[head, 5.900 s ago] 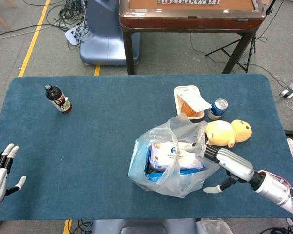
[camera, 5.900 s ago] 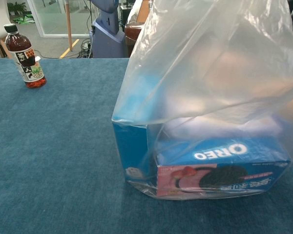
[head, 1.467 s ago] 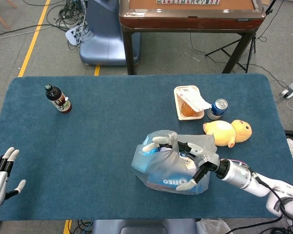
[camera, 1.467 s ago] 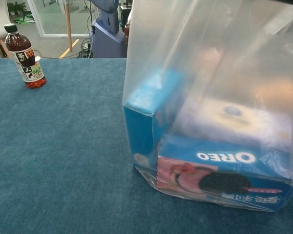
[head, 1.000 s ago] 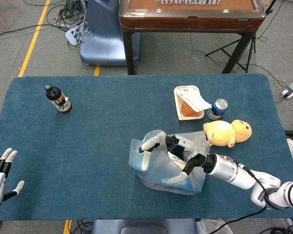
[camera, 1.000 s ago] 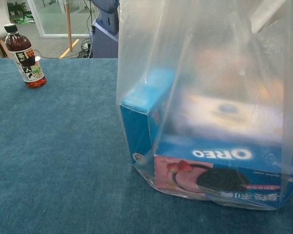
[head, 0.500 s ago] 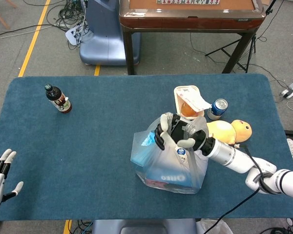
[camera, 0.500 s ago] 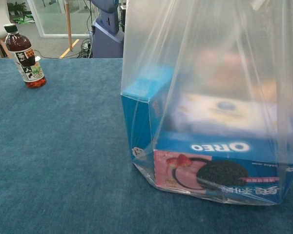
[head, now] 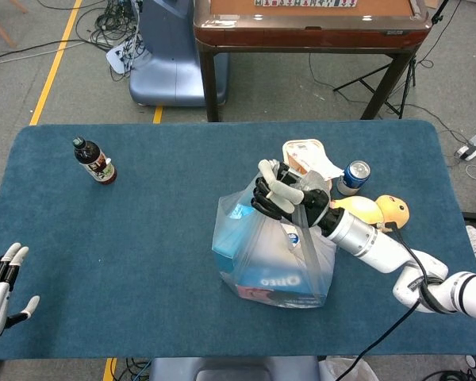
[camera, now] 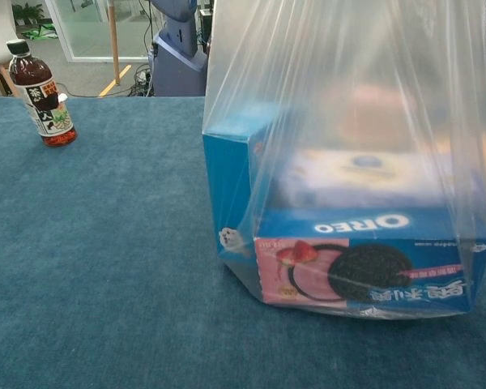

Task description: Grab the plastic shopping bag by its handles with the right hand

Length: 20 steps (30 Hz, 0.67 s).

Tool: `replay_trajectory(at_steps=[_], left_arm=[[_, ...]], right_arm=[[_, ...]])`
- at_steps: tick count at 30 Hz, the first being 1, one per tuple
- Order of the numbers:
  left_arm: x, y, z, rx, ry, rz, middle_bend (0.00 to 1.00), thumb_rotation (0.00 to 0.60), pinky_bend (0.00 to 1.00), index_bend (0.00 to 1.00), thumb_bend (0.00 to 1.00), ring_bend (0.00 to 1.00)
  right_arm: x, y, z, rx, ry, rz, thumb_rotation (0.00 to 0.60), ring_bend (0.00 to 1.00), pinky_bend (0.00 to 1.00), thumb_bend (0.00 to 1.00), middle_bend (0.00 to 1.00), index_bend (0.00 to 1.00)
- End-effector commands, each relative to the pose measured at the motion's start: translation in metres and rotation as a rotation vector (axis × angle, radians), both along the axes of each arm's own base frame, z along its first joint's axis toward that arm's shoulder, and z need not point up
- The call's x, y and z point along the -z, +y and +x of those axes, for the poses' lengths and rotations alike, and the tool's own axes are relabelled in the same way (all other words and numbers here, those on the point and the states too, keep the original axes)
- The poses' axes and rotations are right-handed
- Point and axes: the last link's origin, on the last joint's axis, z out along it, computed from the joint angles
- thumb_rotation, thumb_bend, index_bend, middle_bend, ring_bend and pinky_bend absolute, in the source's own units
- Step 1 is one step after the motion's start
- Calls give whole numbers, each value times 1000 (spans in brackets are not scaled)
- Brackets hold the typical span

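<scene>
My right hand (head: 284, 198) grips the gathered handles of the bag (head: 271, 254), holding its clear plastic taut above the blue table (head: 143, 238), right of centre and toward the near edge. Inside, an upside-down Oreo box (camera: 364, 263) lies along the bottom, with a taller blue box (camera: 231, 186) standing at its left.

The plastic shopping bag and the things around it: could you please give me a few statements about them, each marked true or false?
1. The right hand grips the gathered top of the plastic shopping bag. True.
2. The left hand holds the bottle. False: it is empty at the table's near-left edge, far from the bottle.
3. An Oreo box lies inside the bag. True.
4. The soda can is inside the bag. False: it stands on the table beside the food tray.
</scene>
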Motion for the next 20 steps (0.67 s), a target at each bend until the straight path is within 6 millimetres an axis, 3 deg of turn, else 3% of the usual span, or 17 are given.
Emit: replay_trajectory(at_steps=[1, 10, 20], left_arm=[[0, 0, 1, 3, 0, 2, 68, 600, 0, 75, 227, 114], [1, 2, 3, 4, 3, -1, 68, 600, 0, 76, 227, 114], [0, 1, 2, -2, 4, 5, 68, 600, 0, 76, 227, 114]], right_arm=[[-9, 4, 10, -42, -22, -16, 600, 831, 891, 707, 811, 735], [-39, 10, 46, -149, -63, -77, 600, 832, 892, 709, 812, 735], [-47, 8, 74, -181, -51, -93, 600, 832, 892, 709, 812, 735]])
